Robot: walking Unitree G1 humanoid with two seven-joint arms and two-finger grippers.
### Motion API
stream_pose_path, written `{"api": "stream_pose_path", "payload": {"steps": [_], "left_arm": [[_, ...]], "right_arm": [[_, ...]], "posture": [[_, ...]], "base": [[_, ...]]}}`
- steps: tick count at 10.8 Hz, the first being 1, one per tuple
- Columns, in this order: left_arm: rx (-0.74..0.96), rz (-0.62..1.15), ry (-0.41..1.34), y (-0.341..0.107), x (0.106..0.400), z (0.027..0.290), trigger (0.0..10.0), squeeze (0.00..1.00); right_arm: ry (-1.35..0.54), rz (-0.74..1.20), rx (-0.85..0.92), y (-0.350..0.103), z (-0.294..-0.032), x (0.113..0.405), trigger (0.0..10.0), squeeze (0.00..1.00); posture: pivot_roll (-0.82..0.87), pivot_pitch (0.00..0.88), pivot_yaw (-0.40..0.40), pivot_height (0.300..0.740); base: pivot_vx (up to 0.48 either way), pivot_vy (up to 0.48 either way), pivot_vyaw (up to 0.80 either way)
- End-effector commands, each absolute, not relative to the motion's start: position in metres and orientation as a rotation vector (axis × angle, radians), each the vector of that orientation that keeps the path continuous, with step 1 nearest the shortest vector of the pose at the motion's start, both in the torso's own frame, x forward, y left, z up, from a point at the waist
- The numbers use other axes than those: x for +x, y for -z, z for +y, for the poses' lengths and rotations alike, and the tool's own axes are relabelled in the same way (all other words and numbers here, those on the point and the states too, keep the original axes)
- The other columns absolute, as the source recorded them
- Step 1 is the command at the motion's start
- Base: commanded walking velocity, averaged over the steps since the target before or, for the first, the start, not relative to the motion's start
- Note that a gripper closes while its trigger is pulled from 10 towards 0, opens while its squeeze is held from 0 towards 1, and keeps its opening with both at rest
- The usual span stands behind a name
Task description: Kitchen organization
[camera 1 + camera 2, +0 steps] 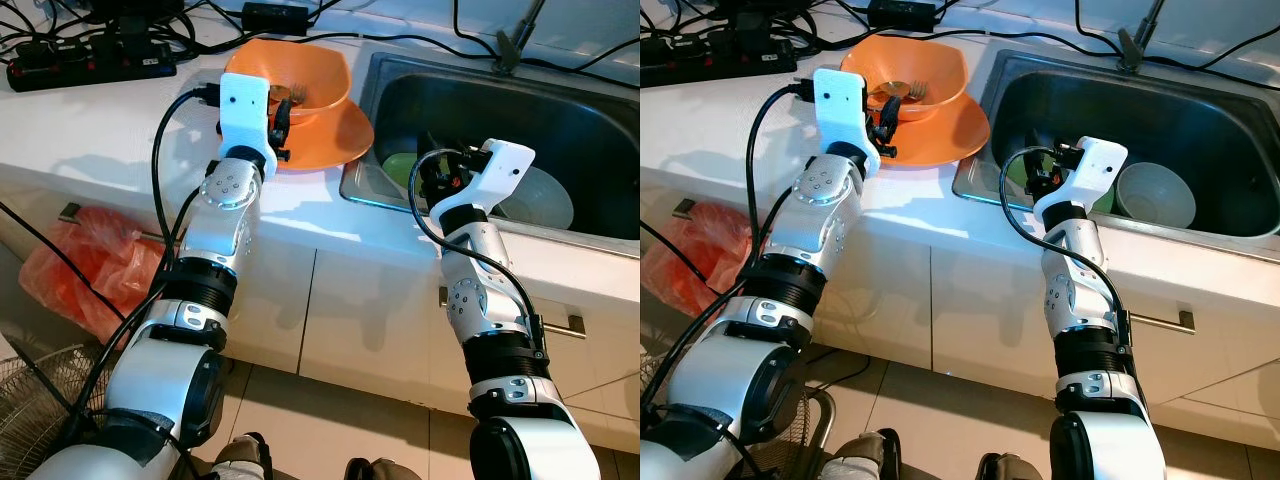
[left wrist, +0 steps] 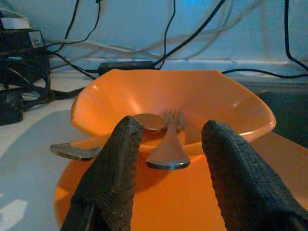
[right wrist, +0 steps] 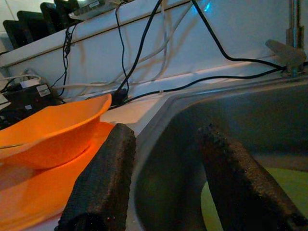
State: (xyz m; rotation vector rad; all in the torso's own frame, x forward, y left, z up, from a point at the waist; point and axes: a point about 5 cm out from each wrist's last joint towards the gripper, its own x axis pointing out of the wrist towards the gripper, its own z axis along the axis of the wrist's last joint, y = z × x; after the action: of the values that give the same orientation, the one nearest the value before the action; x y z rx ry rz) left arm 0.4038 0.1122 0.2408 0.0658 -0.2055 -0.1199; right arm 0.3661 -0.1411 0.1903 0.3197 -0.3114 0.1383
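Step in hand: left gripper (image 2: 166,159) lining up on cutlery.
- Orange bowl (image 1: 300,70) sits on orange plate (image 1: 335,135), white bench (image 1: 110,130), just left of sink (image 1: 560,110).
- Fork (image 2: 168,144) and spoon (image 2: 144,122) lie in bowl, handles over rim toward gripper.
- Left fingers (image 2: 113,168) spread, fork handle between them, not yet pinched.
- Right gripper (image 3: 166,187) at sink's near-left corner, fingers spread, holding nothing.
- White bowl (image 1: 1155,195) in sink; green item (image 1: 400,170) at its 9 o'clock, possibly plate.

Next: likely advance, pinch fork handle, lift clear without tipping bowl.
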Motion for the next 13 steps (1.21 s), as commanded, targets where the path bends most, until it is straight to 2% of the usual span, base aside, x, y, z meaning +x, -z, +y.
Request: {"api": "stream_pose_path", "payload": {"steps": [1, 4, 5, 6, 7, 10, 11, 12, 13], "left_arm": [[0.069, -0.226, 0.120, -0.2484, 0.4054, 0.1089, 10.0, 0.00], [0.069, -0.222, 0.118, -0.2475, 0.4062, 0.1088, 10.0, 0.00], [0.069, -0.219, 0.118, -0.2472, 0.4066, 0.1087, 6.7, 0.00], [0.070, -0.216, 0.117, -0.2469, 0.4068, 0.1088, 9.3, 0.00], [0.071, -0.213, 0.114, -0.2462, 0.4069, 0.1085, 10.0, 0.00], [0.067, -0.214, 0.115, -0.2460, 0.4072, 0.1079, 10.0, 0.00], [0.065, -0.213, 0.115, -0.2460, 0.4072, 0.1078, 3.0, 0.00], [0.063, -0.214, 0.115, -0.2460, 0.4072, 0.1079, 0.1, 0.00], [0.062, -0.214, 0.116, -0.2461, 0.4073, 0.1079, 0.1, 0.00]], "right_arm": [[-0.126, -0.316, 0.322, -0.1910, -0.1454, 0.3662, 10.0, 0.00], [-0.124, -0.316, 0.323, -0.1912, -0.1459, 0.3665, 10.0, 0.00], [-0.124, -0.316, 0.323, -0.1913, -0.1460, 0.3666, 10.0, 0.00], [-0.124, -0.317, 0.324, -0.1914, -0.1459, 0.3667, 10.0, 0.00], [-0.124, -0.317, 0.323, -0.1914, -0.1463, 0.3666, 10.0, 0.00], [-0.124, -0.317, 0.323, -0.1915, -0.1467, 0.3665, 10.0, 0.00], [-0.125, -0.317, 0.323, -0.1916, -0.1467, 0.3666, 10.0, 0.00], [-0.124, -0.317, 0.323, -0.1916, -0.1468, 0.3667, 10.0, 0.00], [-0.124, -0.317, 0.323, -0.1918, -0.1467, 0.3669, 10.0, 0.00]], "posture": [[0.05, 0.112, -0.078, 0.740], [0.05, 0.113, -0.078, 0.740], [0.05, 0.112, -0.078, 0.740], [0.05, 0.113, -0.078, 0.740], [0.05, 0.112, -0.078, 0.740], [0.05, 0.111, -0.079, 0.740], [0.05, 0.111, -0.080, 0.740], [0.05, 0.111, -0.080, 0.740], [0.05, 0.110, -0.079, 0.740]], "base": [[0.000, 0.000, 0.00], [0.000, 0.000, 0.00], [0.000, 0.000, 0.00], [0.000, 0.000, 0.00], [0.000, 0.000, 0.00], [0.000, 0.000, 0.00], [0.000, 0.000, 0.00], [0.000, 0.000, 0.00], [0.000, 0.000, 0.00]]}}
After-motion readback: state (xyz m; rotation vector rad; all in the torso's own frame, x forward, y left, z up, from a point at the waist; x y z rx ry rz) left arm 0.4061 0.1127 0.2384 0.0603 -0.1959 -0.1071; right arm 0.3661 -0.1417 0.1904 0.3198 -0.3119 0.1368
